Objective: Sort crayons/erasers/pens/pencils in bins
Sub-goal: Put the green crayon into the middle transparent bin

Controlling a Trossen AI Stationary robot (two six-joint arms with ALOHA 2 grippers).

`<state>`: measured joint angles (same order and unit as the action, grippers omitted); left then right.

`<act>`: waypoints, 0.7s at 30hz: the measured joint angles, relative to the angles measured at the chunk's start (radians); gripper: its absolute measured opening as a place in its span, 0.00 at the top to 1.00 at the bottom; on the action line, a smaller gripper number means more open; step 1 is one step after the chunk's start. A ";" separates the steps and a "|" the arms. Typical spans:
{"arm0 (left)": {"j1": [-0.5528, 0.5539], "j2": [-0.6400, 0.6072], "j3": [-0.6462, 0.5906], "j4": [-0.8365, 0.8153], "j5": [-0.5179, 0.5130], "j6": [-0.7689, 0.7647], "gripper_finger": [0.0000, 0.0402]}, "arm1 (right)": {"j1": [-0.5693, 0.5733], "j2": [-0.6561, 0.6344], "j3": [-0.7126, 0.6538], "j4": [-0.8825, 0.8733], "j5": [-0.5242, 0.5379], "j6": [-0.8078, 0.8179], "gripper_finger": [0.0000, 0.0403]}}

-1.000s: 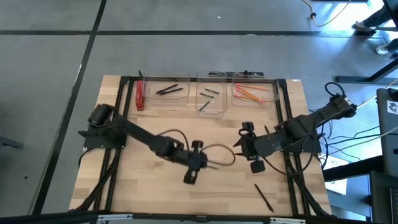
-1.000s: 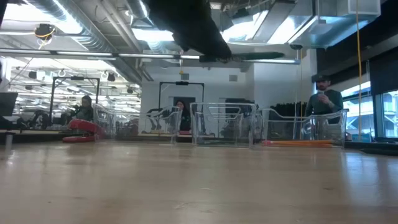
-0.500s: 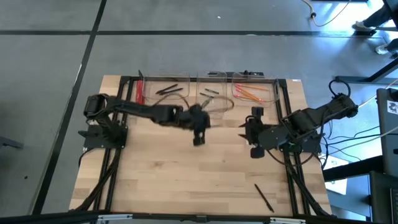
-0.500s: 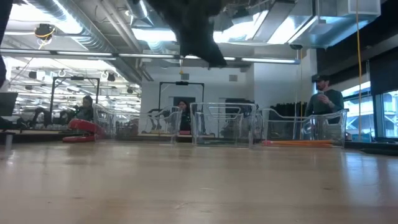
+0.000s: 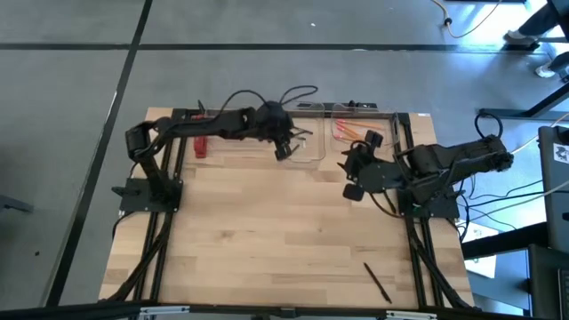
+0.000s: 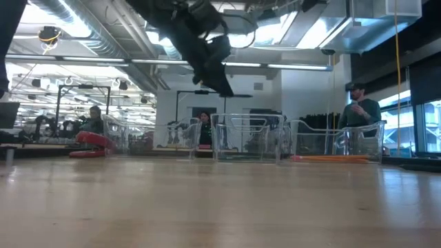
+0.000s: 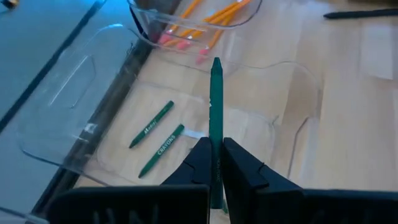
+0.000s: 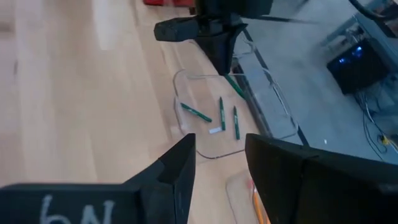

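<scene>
- One sec on: my left gripper [image 5: 283, 147] went from mid-table to over middle bin [image 5: 313, 156], clamped on crayon [image 7: 216, 99].
- Right gripper [image 5: 348, 174] open, near pencil bin [image 5: 394, 135].
- Wood table [image 5: 293, 240]; one pen [image 5: 377, 282] near front edge.
- Person [image 6: 360, 114] in room behind.

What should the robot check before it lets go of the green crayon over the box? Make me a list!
1. Crayon held tight: ok. The left pincer is shut on the green crayon.
2. Pincer over the right box: ok. It hangs above the middle bin, where the other crayons already lie.
3. Crayon's tip inside the bin's walls: cannot tell from these views.
4. Pencils kept apart: ok. The orange pencils lie in the neighbouring bin.
5. Other arm out of the way: ok. The right pincer is open, off to the side over the table.
6. Job finished after this: not ok. A black pen lies on the table's near edge.
</scene>
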<state>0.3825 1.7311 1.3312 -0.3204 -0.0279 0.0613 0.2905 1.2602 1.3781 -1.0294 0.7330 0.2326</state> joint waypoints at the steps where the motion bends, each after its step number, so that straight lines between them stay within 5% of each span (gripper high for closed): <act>1: 0.011 0.007 0.000 0.002 0.016 -0.002 0.98 | -0.008 0.000 0.000 0.000 0.000 0.001 0.65; 21: 0.027 0.129 0.000 0.050 0.053 -0.086 0.98 | -0.163 0.002 -0.009 0.024 0.008 -0.050 0.65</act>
<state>0.4095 1.8600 1.3308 -0.2705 0.0250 -0.0242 0.1271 1.2617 1.3693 -1.0058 0.7410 0.1822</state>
